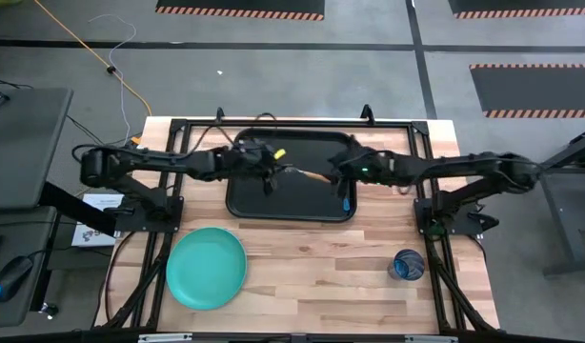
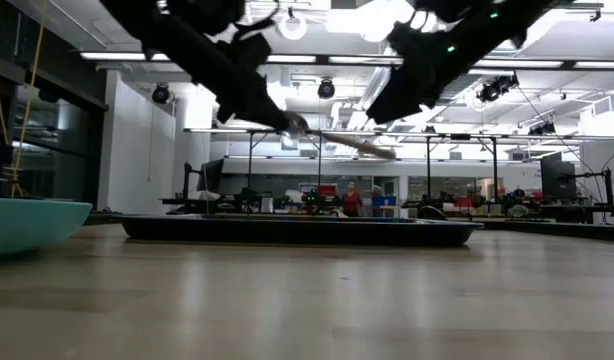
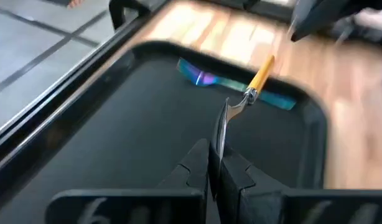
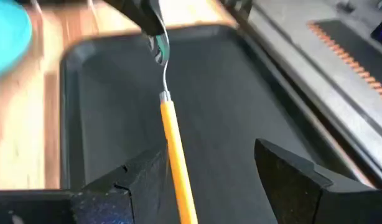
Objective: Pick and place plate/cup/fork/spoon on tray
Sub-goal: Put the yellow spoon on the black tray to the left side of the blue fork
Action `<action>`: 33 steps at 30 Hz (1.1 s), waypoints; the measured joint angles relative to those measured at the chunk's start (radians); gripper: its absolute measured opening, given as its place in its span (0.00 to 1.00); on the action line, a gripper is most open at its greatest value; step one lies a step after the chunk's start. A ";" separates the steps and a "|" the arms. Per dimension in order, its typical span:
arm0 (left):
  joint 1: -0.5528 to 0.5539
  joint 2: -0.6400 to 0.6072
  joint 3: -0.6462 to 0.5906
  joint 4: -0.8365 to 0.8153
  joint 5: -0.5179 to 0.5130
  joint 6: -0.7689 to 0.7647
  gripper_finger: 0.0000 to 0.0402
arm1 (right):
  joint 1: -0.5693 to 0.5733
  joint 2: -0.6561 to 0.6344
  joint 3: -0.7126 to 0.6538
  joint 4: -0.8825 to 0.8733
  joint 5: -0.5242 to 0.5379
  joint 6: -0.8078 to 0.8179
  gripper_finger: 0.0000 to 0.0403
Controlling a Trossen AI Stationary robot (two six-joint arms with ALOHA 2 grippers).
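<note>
Two pincers meet over the tray [image 1: 243, 205], and the step in hand looks like a handover or a release of one utensil [image 3: 256, 84], not yet set down.

Nearest the left pincer [image 3: 214, 163], its fingers are clamped narrow on the utensil's metal end. The yellow handle points away from it toward the right pincer [image 4: 209, 152]. That one stands wide, with the handle passing between its fingers. Whether either finger touches the handle cannot be told.

Below both, the tray floor is bare but for one piece. Just beyond the handle tip, a blue iridescent piece [image 3: 200, 74] lies by the tray's rim.

Farther from the left pincer, off the tray, sits the plate [image 1: 207, 267]. The cup [image 1: 408, 264] stands well apart from the right pincer, also on the table.

The next move probably calls for the right pincer to close on the handle before the left lets go, or for a gentle lowering onto the tray.

The utensil's head is hidden in the left fingers, so fork or spoon cannot be told. The blue piece is too blurred to name.
</note>
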 joint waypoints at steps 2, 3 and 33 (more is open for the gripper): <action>-0.015 0.042 0.037 -0.020 -0.013 0.032 0.00 | -0.003 0.063 0.045 -0.030 -0.012 -0.006 0.58; -0.022 0.057 0.050 -0.017 -0.013 0.041 0.00 | -0.004 0.089 0.065 -0.043 -0.019 -0.012 0.58; -0.098 0.087 0.081 -0.039 -0.141 0.108 0.00 | -0.007 0.355 0.285 -0.194 -0.094 -0.056 0.21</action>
